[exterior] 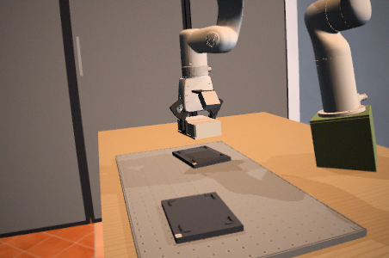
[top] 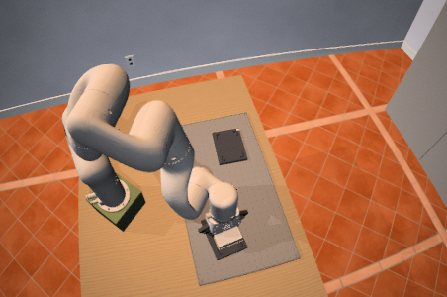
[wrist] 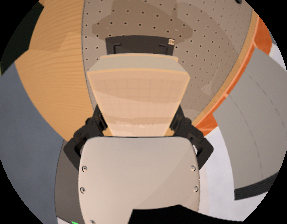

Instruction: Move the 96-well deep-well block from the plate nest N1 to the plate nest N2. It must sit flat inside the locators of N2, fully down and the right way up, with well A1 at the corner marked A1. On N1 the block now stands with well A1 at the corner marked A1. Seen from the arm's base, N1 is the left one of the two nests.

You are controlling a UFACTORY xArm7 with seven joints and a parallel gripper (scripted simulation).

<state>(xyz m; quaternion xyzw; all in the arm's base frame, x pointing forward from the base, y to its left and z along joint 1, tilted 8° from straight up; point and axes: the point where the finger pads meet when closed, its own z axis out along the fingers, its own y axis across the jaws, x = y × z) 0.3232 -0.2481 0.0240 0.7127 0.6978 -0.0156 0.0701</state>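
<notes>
A lab-like room is showing; a perforated grey board (exterior: 301, 206) with two dark plate nests (exterior: 202, 217) is lying along the bench's (exterior: 129, 138) edge; orange tiles (top: 346, 84) are covering the floor.

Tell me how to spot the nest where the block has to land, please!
Find the grey perforated mat on the wooden table; two dark square nests lie on it. One nest sits right under the gripper, which holds the cream deep-well block in the air above it. The landing nest N2 is that one, not the one standing alone with nothing hanging over it.
</notes>
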